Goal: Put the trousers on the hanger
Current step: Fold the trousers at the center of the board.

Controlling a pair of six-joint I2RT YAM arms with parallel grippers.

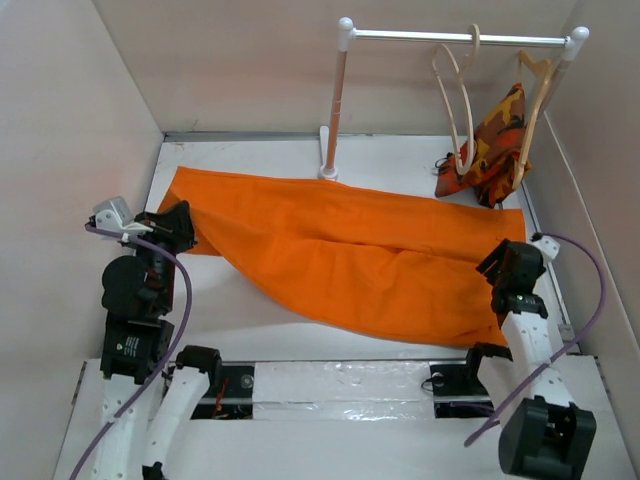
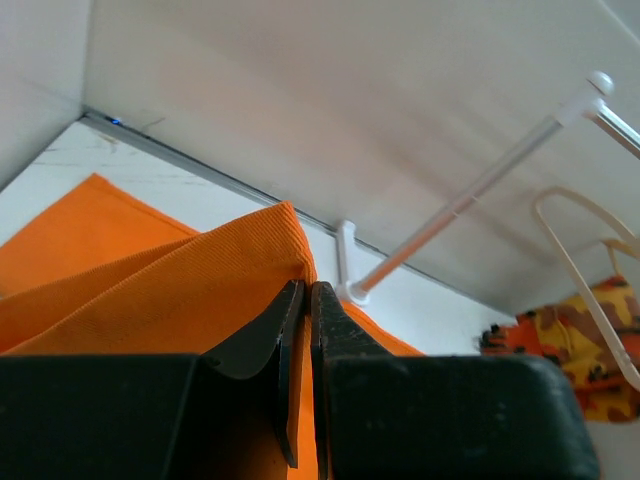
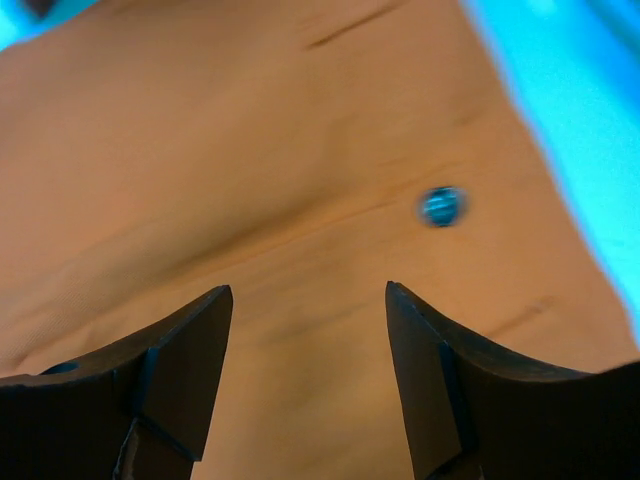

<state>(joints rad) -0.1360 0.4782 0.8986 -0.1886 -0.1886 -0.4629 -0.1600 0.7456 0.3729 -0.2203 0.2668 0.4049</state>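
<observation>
The bright orange trousers (image 1: 350,260) lie spread across the table from far left to near right. My left gripper (image 1: 182,226) is shut on a fold of the trousers (image 2: 190,290) at their left end, the cloth pinched between the jaws. My right gripper (image 1: 505,262) is open just above the waist end of the trousers (image 3: 250,180), with the small dark button (image 3: 441,205) ahead of the right finger. The empty pale wooden hanger (image 1: 455,95) hangs on the rail; it also shows in the left wrist view (image 2: 585,260).
A white rail stand (image 1: 455,38) rises at the back, with its post base (image 1: 329,170) by the trousers' far edge. A second hanger (image 1: 535,110) carries the camouflage garment (image 1: 490,145). Walls close in on the left, back and right.
</observation>
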